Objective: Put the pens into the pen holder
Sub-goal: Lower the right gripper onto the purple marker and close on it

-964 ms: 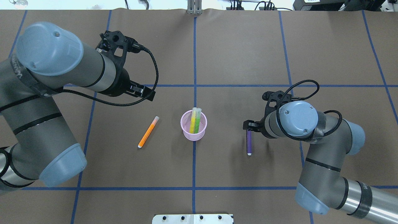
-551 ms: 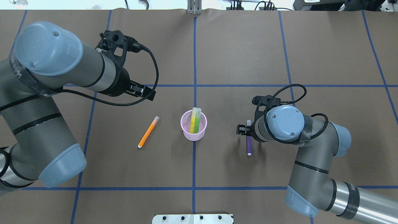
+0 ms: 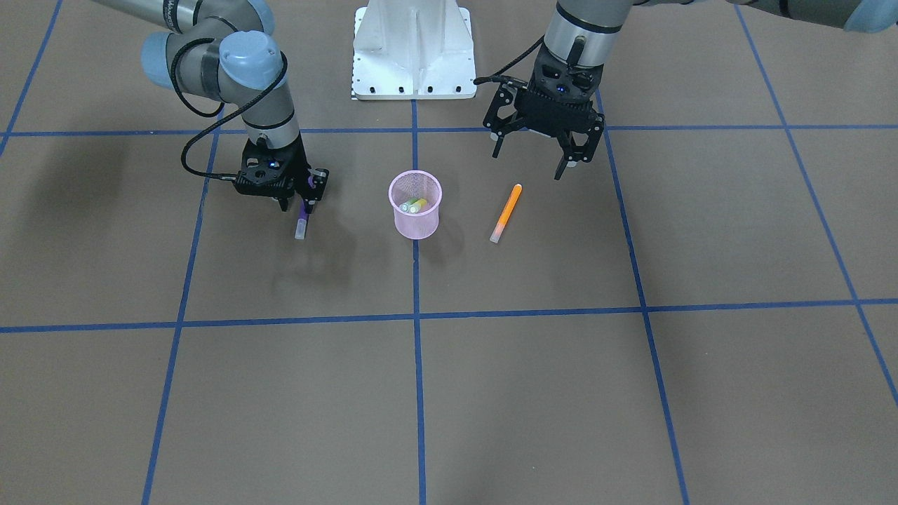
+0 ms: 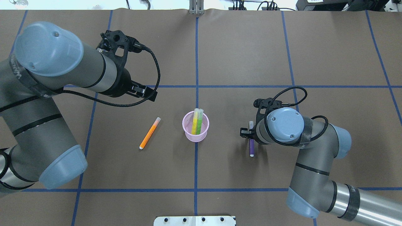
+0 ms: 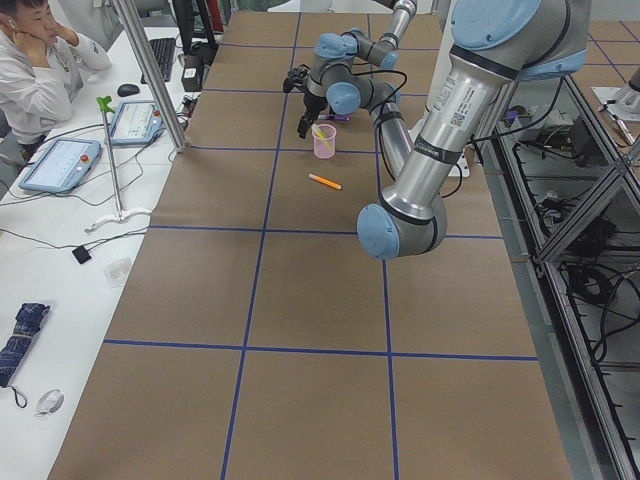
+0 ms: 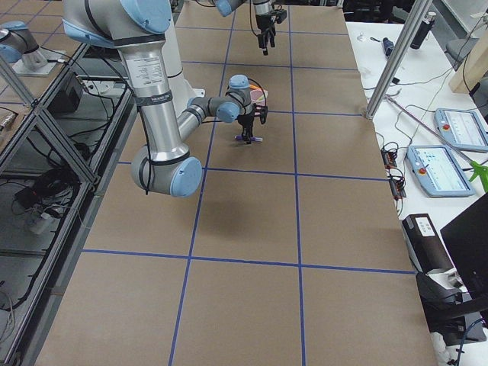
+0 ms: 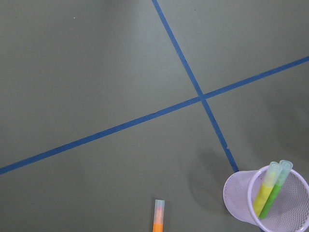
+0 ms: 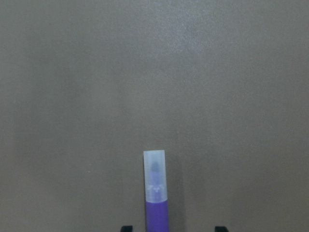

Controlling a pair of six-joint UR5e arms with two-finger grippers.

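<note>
The pink mesh pen holder (image 3: 415, 214) (image 4: 195, 134) (image 7: 240, 201) stands at the table's middle. A yellow and a green pen (image 4: 197, 121) lean inside it. An orange pen (image 3: 506, 212) (image 4: 149, 133) (image 7: 159, 218) lies flat on the holder's robot-left side. My left gripper (image 3: 530, 163) hangs open and empty above the table, beyond that pen. On the other side lies a purple pen (image 3: 302, 224) (image 4: 251, 147) (image 8: 156, 193). My right gripper (image 3: 296, 206) is low over it and open, a finger on each side of its body, the pale cap sticking out ahead.
Blue tape lines (image 4: 196, 62) divide the brown table cover. The white robot base plate (image 3: 412, 49) (image 4: 194, 220) sits at the near edge. In the exterior left view a person (image 5: 40, 60) sits at a side desk with tablets and a metal pole (image 5: 150, 70).
My right arm lowered over the purple pen, its cap now showing beyond the wrist. The left arm and the other pens did not move.
</note>
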